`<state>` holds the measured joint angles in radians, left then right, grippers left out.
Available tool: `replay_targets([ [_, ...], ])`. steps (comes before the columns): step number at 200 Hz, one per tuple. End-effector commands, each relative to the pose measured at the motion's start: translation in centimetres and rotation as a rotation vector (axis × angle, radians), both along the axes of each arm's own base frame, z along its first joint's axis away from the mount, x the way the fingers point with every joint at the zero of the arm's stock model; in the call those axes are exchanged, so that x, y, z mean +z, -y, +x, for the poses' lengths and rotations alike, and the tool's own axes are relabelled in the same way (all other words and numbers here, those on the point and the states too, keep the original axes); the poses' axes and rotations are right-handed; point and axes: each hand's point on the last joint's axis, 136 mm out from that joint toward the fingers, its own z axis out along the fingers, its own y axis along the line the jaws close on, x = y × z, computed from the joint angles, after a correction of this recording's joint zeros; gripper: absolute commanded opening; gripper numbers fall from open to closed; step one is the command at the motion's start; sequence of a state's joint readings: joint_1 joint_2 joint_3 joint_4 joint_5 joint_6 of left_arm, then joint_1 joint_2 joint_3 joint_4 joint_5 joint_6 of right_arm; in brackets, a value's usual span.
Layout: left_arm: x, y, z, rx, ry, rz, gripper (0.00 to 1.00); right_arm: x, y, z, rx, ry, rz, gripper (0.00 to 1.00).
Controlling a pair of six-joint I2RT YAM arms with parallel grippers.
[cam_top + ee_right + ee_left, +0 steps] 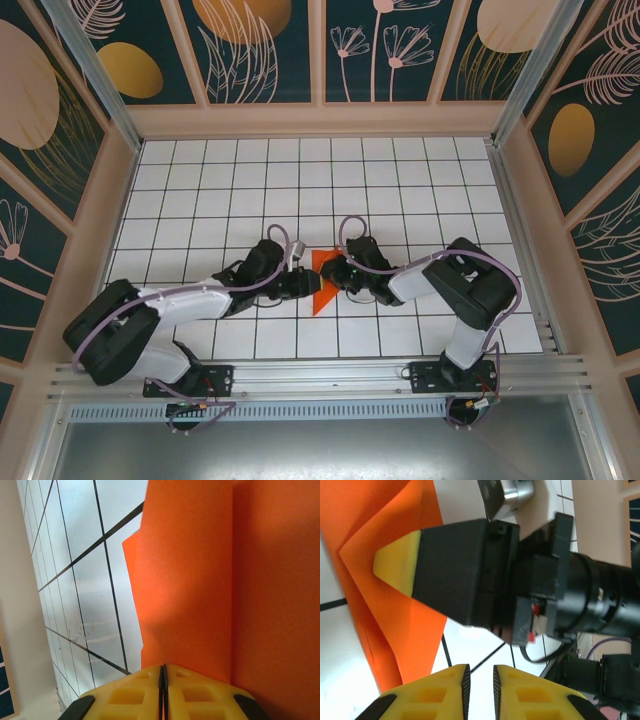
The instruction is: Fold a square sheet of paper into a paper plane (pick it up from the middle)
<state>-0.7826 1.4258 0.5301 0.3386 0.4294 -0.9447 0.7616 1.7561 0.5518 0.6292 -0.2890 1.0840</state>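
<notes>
The square sheet of paper (322, 292) lies folded into an orange triangle on the tiled floor between both grippers. My right gripper (338, 273) is shut, and its tips (163, 669) lie against a raised flap of the paper (200, 580). I cannot tell whether a layer is pinched between them. In the left wrist view its yellow fingertip (395, 565) rests over the paper (395, 640) near a crease. My left gripper (307, 286) sits just left of the paper's edge. Its jaws (479, 672) are a little apart over bare white tile, with nothing between them.
White tiled floor (250, 180) stretches behind and to both sides of the paper. Dark patterned walls (320, 120) with beige frames enclose it. A metal rail (320, 375) runs along the near edge by the arm bases.
</notes>
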Motion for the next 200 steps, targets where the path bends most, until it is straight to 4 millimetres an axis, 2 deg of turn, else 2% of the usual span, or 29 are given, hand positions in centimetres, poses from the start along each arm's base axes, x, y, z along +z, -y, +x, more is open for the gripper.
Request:
replay_targets([
  [1, 0.6, 1.5, 0.9, 0.015, -0.017, -0.057, 0.22, -6.8, 4.1, -3.7, -0.036, -0.182, -0.217, 0.14],
  [34, -1.5, 1.6, 0.9, 0.009, -0.064, -0.012, 0.21, -7.0, 4.2, -3.9, -0.053, -0.196, -0.209, 0.14],
  [79, -4.7, 0.8, 0.8, 0.023, -0.113, 0.092, 0.18, -7.1, 4.0, -4.0, -0.058, -0.205, -0.195, 0.14],
  [104, -7.1, -0.3, 0.5, 0.042, -0.151, 0.170, 0.15, -6.9, 3.9, -3.8, -0.056, -0.202, -0.192, 0.14],
  [138, -9.5, -2.2, -1.1, 0.045, -0.200, 0.245, 0.13, -6.4, 3.7, -3.5, -0.050, -0.184, -0.194, 0.14],
  [173, -10.9, -3.0, -2.6, -0.001, -0.228, 0.272, 0.11, -4.2, 2.4, -2.5, -0.008, -0.122, -0.162, 0.16],
  [200, -11.7, -4.0, -3.2, -0.001, -0.232, 0.313, 0.07, -0.8, 1.7, -1.0, 0.015, -0.027, -0.157, 0.16],
])
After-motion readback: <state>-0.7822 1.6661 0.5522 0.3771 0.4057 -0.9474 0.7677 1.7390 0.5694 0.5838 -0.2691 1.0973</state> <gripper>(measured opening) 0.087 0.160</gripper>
